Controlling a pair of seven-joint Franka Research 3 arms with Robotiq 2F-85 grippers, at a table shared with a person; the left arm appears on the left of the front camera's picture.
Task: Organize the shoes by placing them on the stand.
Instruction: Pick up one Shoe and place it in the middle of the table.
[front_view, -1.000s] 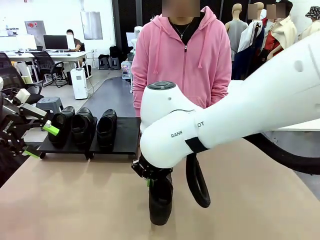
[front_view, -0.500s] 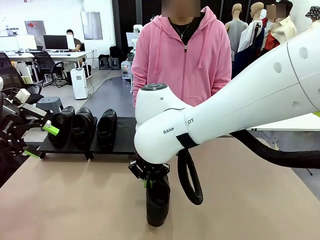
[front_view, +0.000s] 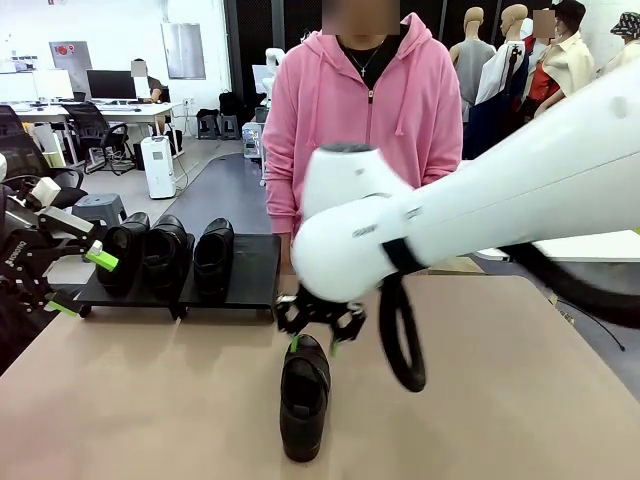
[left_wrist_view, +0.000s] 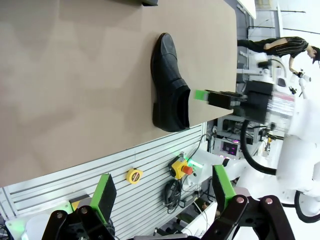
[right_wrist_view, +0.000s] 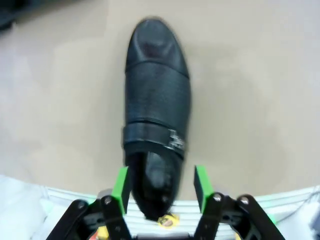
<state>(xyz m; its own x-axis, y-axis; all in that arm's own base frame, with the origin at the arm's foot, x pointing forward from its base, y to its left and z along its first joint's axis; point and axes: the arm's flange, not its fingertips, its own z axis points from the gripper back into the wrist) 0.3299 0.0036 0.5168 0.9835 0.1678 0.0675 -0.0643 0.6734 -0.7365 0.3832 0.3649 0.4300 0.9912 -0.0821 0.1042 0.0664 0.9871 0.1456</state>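
A single black shoe (front_view: 304, 396) lies flat on the tan table (front_view: 150, 400), nearest the robot's side, just below and ahead of the right gripper (front_view: 318, 334). It is a glossy loafer with a rounded toe, a strap across the instep carrying a small metal buckle, and a thick black sole. In the right wrist view the shoe (right_wrist_view: 156, 115) runs straight out ahead of the fingers, its heel opening between the two green pads (right_wrist_view: 120, 183) and its toe pointing away from them. The jaws stand apart on either side of the heel, with a sliver of gap at each pad, so the shoe sits released on the table rather than gripped. The white right arm sweeps in from the right edge and bends down so the gripper hangs over the heel end. Lettering on that arm is blurred and cannot be read.

The left gripper (front_view: 78, 282) hovers at the table's left edge, jaws spread wide with nothing between them; in its own view the pads (left_wrist_view: 104, 192) frame the same shoe (left_wrist_view: 171, 84) well ahead.

Beyond the left gripper's fingertips, three more shoes (front_view: 168, 255) stand side by side, toes away from the robot, on the low black stand (front_view: 250, 275), whose right portion is bare. A person in a pink hoodie (front_view: 365, 110) stands behind the table.
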